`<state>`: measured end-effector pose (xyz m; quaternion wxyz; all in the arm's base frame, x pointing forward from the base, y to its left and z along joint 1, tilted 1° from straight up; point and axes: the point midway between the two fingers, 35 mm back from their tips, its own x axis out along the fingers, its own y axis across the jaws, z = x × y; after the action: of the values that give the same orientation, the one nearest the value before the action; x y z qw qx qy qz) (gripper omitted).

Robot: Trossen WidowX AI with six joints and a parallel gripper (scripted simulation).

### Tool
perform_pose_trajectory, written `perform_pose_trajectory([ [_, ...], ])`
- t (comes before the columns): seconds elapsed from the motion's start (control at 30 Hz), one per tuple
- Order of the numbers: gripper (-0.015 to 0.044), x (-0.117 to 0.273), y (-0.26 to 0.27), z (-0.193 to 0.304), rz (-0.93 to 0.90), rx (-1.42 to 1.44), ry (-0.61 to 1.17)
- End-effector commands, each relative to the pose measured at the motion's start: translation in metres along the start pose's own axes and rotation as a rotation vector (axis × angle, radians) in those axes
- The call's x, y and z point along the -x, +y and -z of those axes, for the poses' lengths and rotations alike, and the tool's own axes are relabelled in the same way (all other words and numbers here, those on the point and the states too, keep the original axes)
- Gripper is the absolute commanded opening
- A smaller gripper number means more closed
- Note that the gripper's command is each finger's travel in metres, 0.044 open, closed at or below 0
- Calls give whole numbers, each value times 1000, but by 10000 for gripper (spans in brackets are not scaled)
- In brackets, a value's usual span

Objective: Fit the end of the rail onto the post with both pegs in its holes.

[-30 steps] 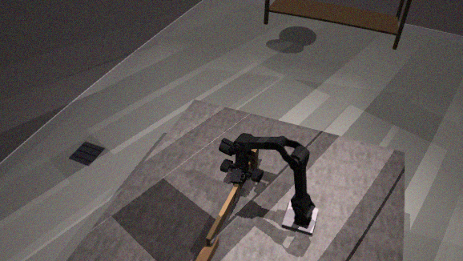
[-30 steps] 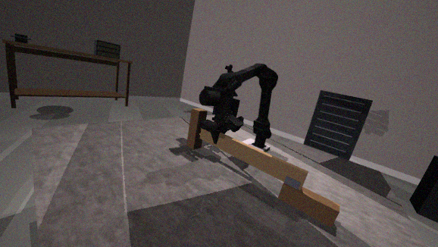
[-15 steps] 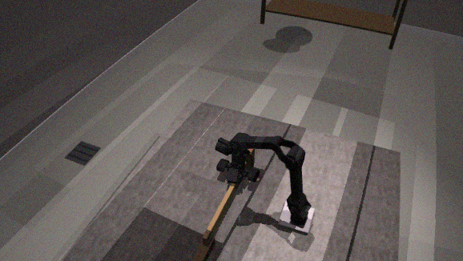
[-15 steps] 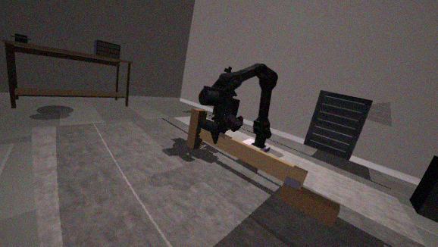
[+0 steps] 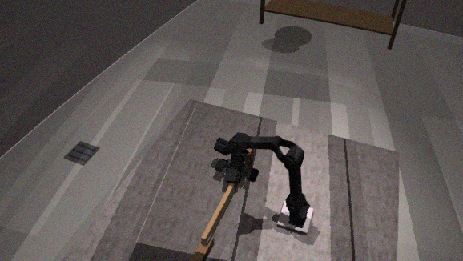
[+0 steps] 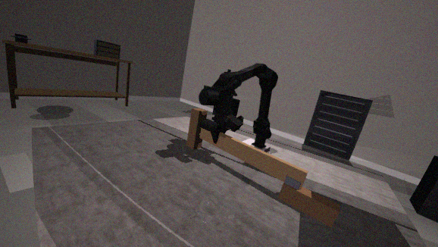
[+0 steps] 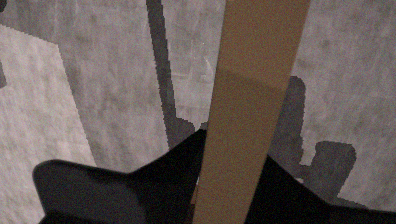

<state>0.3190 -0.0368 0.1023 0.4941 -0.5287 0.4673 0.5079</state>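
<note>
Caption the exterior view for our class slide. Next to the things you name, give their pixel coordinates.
Gripper (image 6: 217,132) shut on the rail (image 6: 261,158) beside the post (image 6: 194,129), far end at the bracket (image 6: 292,182).

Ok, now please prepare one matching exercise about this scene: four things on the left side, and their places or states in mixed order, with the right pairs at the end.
1. Gripper
2. Wooden rail
3. Footboard block
4. Wooden post

A. Upright, at the rail's near end
B. Far end at the grey bracket
C. Low on the table, beneath the bracket
D. Shut on the rail

Pairs: 1-D, 2-B, 3-C, 4-A
</note>
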Motion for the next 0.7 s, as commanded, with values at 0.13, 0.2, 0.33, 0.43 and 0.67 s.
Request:
perform_pose_trajectory([
  [0.13,0,2,-1,-2,6,-2,3],
  [0.2,0,2,-1,-3,6,-2,3],
  [0.33,0,1,-1,-3,6,-2,3],
  [0.43,0,0,-1,-3,6,-2,3],
  [0.67,0,-1,-1,-3,6,-2,3],
])
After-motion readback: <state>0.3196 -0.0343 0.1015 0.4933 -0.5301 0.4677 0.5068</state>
